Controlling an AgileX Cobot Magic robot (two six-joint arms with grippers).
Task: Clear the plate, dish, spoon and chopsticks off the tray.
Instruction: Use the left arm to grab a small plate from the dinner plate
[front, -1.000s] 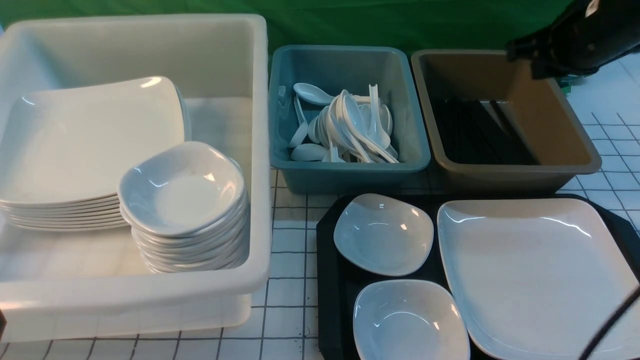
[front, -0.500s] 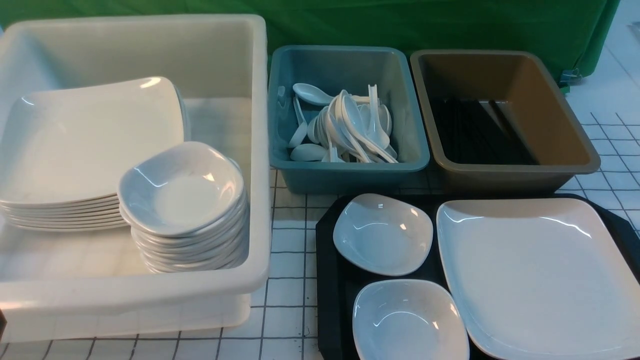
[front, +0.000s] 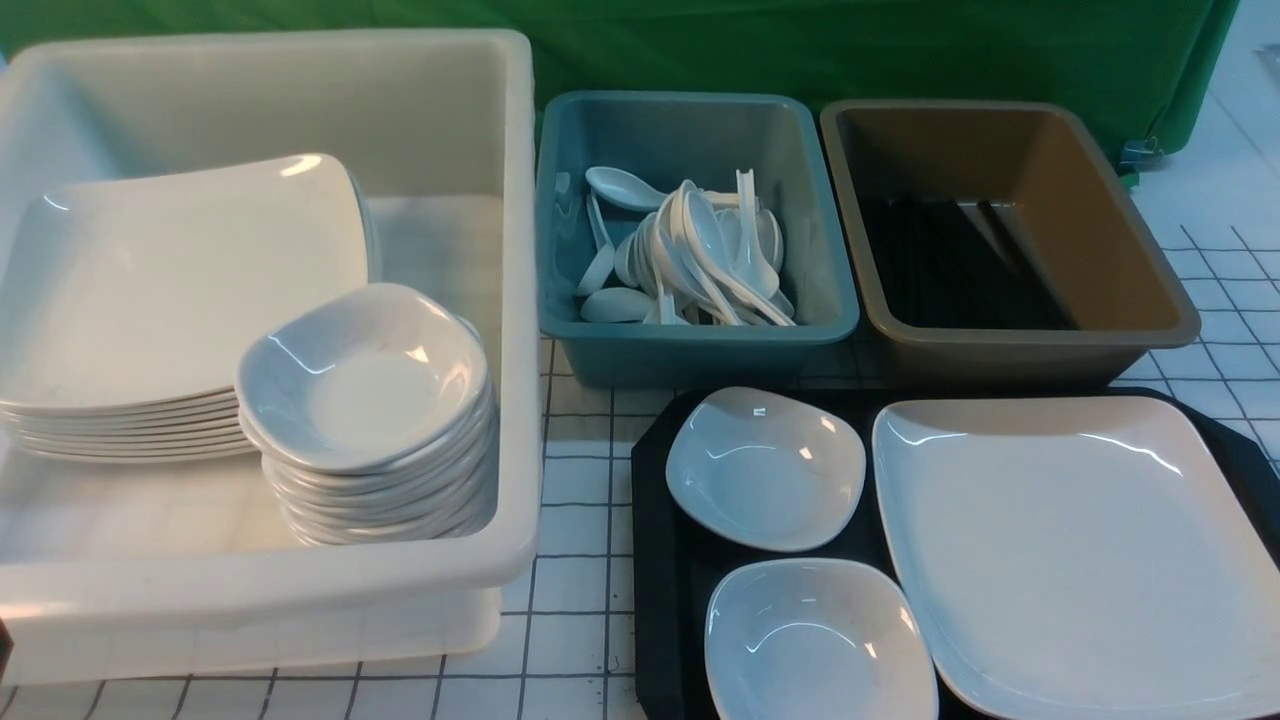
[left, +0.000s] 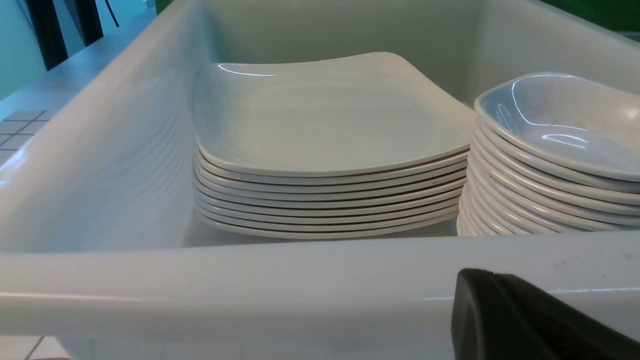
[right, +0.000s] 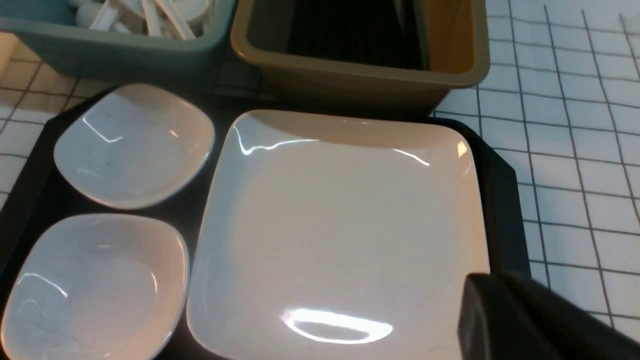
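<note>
Glossy white square plate (front: 1080, 550) lies on black rectangular plastic tray (front: 665, 600); left gripper (left: 520, 320) and right gripper (right: 520, 325) are shut.

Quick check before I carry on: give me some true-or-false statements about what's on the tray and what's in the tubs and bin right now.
1. The tray holds one large plate and two small dishes. True.
2. A spoon lies on the tray. False: the spoons are all in the teal tub.
3. The chopsticks lie in the brown tub. True.
4. The white bin holds only plates. False: the white bin also holds a stack of dishes beside the stack of plates.
</note>
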